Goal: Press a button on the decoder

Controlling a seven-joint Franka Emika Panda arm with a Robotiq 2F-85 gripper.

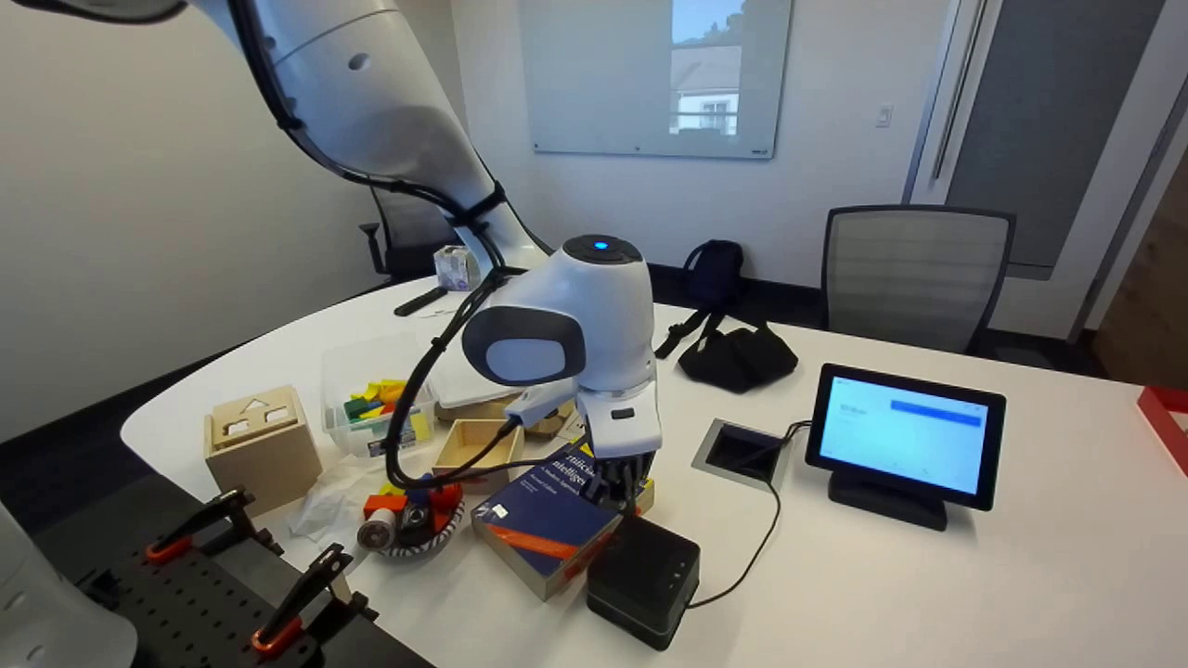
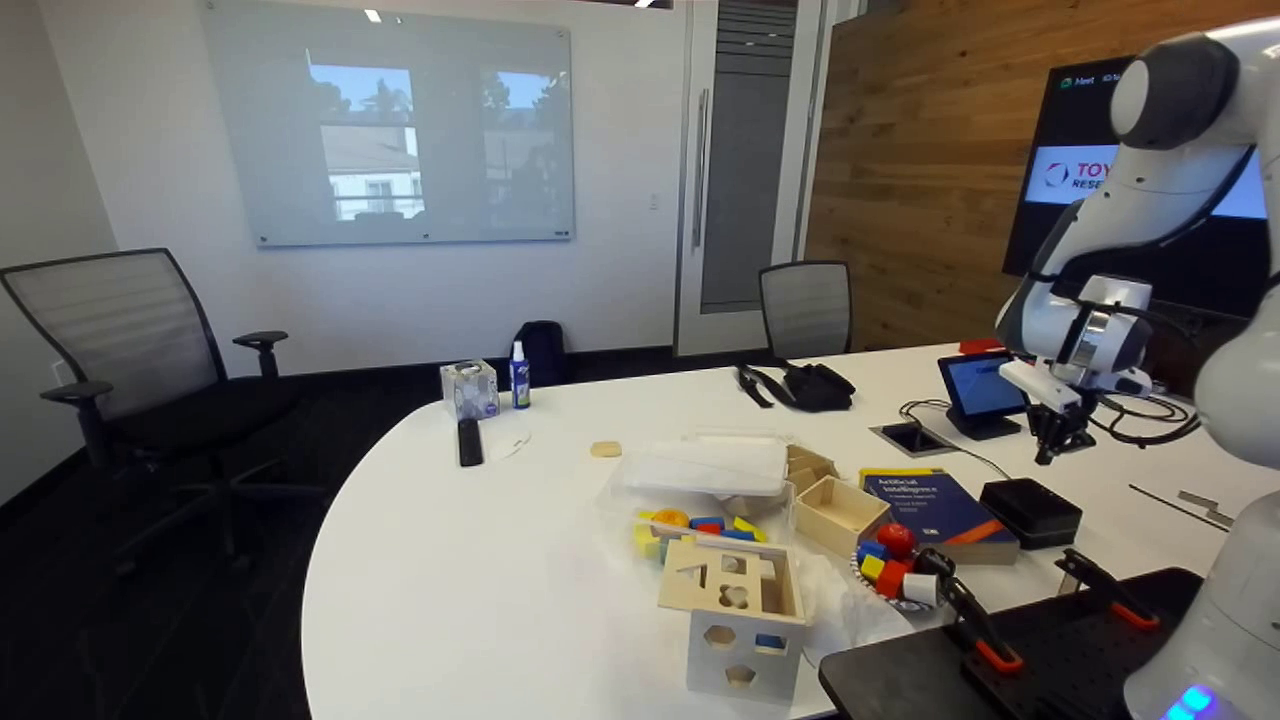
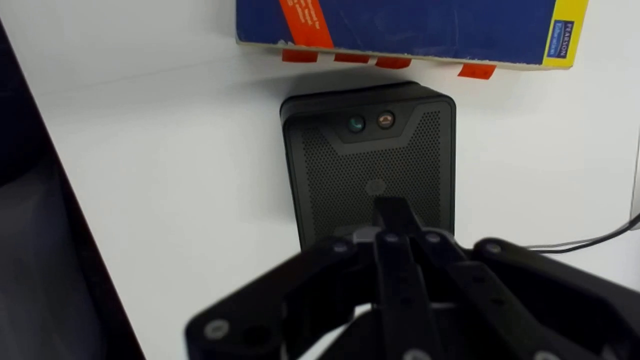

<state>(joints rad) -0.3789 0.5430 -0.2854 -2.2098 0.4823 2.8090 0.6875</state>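
Observation:
The decoder is a matte black box [image 1: 643,577] on the white table, also seen in an exterior view [image 2: 1030,512] and in the wrist view [image 3: 330,175]. In the wrist view its top shows a green-marked button [image 3: 356,124] and a reddish-marked button [image 3: 385,120] near the book-side edge. My gripper [image 3: 392,207] is shut with nothing between its fingers. Its tips overlap the decoder's mesh top below the round logo, off the buttons. In an exterior view the gripper [image 2: 1045,452] hangs above the decoder with a gap. In an exterior view the fingertips [image 1: 627,506] are partly hidden.
A thick blue book [image 1: 548,521] lies beside the decoder. A black tablet on a stand [image 1: 905,436] and a table cable port [image 1: 705,445] are nearby, with a thin cable [image 1: 770,543]. A bowl of blocks [image 1: 418,547], wooden box [image 1: 478,445] and shape sorter [image 1: 260,445] stand around.

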